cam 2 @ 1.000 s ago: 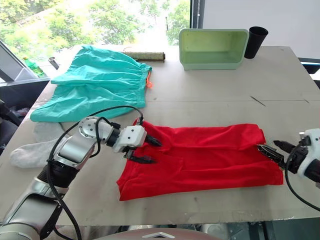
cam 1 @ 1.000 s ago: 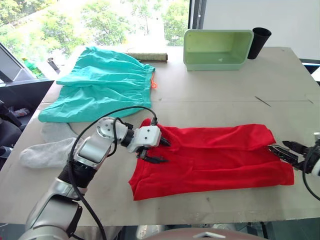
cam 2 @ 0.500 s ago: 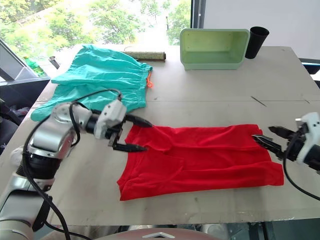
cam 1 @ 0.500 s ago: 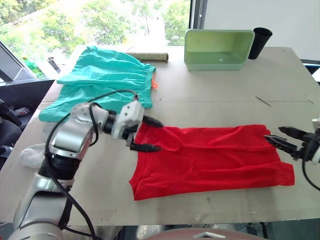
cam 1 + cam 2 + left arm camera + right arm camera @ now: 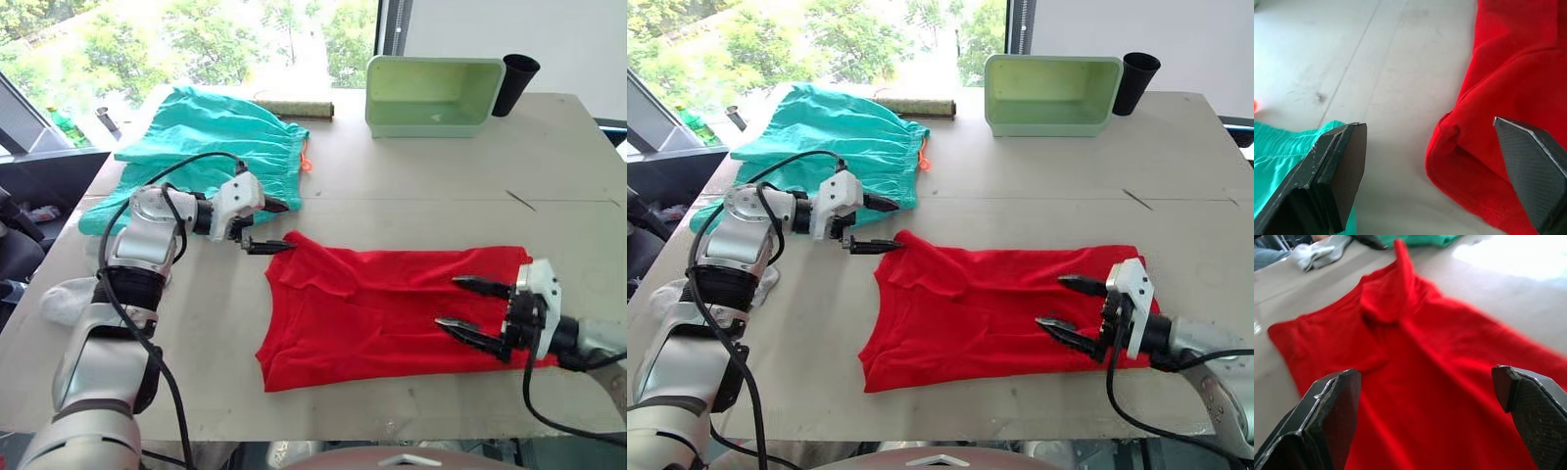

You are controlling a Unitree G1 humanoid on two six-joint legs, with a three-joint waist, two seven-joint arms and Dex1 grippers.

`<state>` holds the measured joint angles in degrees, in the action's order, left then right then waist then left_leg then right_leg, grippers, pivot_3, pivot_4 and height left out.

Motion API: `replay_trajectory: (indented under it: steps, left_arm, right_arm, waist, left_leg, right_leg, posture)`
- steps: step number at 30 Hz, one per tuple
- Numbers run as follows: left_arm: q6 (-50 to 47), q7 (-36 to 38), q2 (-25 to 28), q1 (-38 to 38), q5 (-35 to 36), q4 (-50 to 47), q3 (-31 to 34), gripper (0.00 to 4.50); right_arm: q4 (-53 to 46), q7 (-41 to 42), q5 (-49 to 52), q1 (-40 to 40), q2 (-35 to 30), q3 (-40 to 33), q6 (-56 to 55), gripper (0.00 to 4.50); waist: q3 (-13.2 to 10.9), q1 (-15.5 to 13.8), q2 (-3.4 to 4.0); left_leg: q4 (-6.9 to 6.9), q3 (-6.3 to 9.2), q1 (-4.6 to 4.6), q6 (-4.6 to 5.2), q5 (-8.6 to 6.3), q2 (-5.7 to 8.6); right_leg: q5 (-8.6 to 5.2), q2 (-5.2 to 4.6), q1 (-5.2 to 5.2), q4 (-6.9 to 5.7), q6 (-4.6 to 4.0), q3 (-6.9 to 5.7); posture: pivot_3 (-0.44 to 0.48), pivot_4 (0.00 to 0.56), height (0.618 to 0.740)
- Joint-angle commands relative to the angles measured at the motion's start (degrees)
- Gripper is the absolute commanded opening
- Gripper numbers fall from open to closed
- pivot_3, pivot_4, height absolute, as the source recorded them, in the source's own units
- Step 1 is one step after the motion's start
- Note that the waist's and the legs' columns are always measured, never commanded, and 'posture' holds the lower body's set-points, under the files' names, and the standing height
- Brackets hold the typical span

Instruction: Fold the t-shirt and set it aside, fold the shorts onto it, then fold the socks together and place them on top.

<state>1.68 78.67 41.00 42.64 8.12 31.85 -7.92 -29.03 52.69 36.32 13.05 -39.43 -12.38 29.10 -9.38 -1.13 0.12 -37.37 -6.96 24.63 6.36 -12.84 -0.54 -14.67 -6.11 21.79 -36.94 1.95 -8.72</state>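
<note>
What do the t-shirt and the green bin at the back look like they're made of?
The t-shirt looks like thin, matte knit fabric, probably cotton or a blend: it lies limp with soft wrinkles and a rolled edge. The green bin looks like moulded plastic: rigid, even walls, rounded corners, slight sheen.

My worktable (image 5: pixel 411 186), with 3 kinds of clothing and 3 other items on it.

I see the t-shirt (image 5: pixel 382 308) spread flat near the table's front edge, the shorts (image 5: pixel 206 147) by the far left corner, the socks (image 5: pixel 64 299) at the left edge, and along the far edge a roll (image 5: pixel 294 108), green bin (image 5: pixel 431 93) and black cup (image 5: pixel 516 83).
</note>
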Motion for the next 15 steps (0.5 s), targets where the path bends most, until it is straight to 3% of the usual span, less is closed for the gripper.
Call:
replay_trajectory:
  steps: [1, 3, 5, 10, 13, 15]
  left_arm:
    - [0.9, 0.3, -1.4, 3.0, 0.5, 2.9, 1.0, 4.42]
    - [1.8, 0.8, -2.0, 4.1, -0.1, 4.9, 0.8, 4.42]
    - [-0.5, 3.6, -2.7, 5.2, 2.0, 5.9, 1.6, 3.89]
    - [-4.1, 3.6, -4.8, 10.2, 3.0, 12.0, 3.4, 1.65]
    - [0.3, 1.7, -5.6, 12.4, -2.3, 17.5, 0.0, 0.13]
    - [4.1, 1.9, -5.8, 12.4, -5.1, 19.6, -2.1, 0.04]
  right_arm:
    - [0.2, -2.4, -0.1, 1.1, -0.2, -6.2, -1.7, 4.5]
    - [1.9, -3.5, -1.1, 1.6, -0.6, -8.7, -2.2, 4.5]
    - [4.2, -4.6, -0.9, 0.7, -1.0, -11.1, -1.8, 4.5]
    - [13.4, -8.8, -4.6, -6.8, -2.9, -10.6, -0.2, 4.5]
    - [18.5, -8.5, -7.5, -11.1, -4.4, -8.1, -0.9, 4.5]
    - [19.9, -7.9, -8.5, -12.4, -4.9, -7.1, -1.3, 4.5]
  waist:
    - [0.0, 0.2, -0.01]
    - [0.0, 0.2, -0.02]
    - [0.0, 0.2, -0.03]
    - [0.0, 0.3, -0.03]
    - [0.0, 0.4, -0.03]
    - [0.0, 0.3, -0.02]
  left_leg:
    - [-0.02, 0.0, 0.0, 0.0, 0.0, 0.0]
    - [-0.03, 0.01, -0.01, 0.0, 0.0, 0.0]
    - [-0.05, 0.01, -0.01, 0.0, 0.0, 0.0]
    - [-0.06, -0.01, -0.01, 0.01, 0.01, 0.0]
    - [-0.06, -0.03, -0.01, 0.02, 0.02, 0.0]
    - [-0.06, -0.07, -0.01, 0.02, 0.02, 0.0]
  right_leg:
    - [0.0, 0.0, 0.0, -0.01, 0.01, 0.0]
    - [0.01, 0.0, 0.0, -0.03, 0.02, -0.01]
    - [0.03, 0.0, 0.0, -0.03, 0.05, -0.01]
    - [0.03, 0.02, 0.0, -0.07, 0.04, -0.01]
    - [0.03, 0.04, 0.0, -0.1, 0.04, -0.02]
    - [0.03, 0.06, 0.01, -0.11, 0.04, 0.0]
  posture:
    - [0.0, 0.15, 0.74]
    - [0.0, 0.15, 0.74]
    - [0.0, 0.15, 0.74]
    - [0.0, 0.15, 0.74]
    - [0.0, 0.15, 0.74]
    - [0.0, 0.15, 0.74]
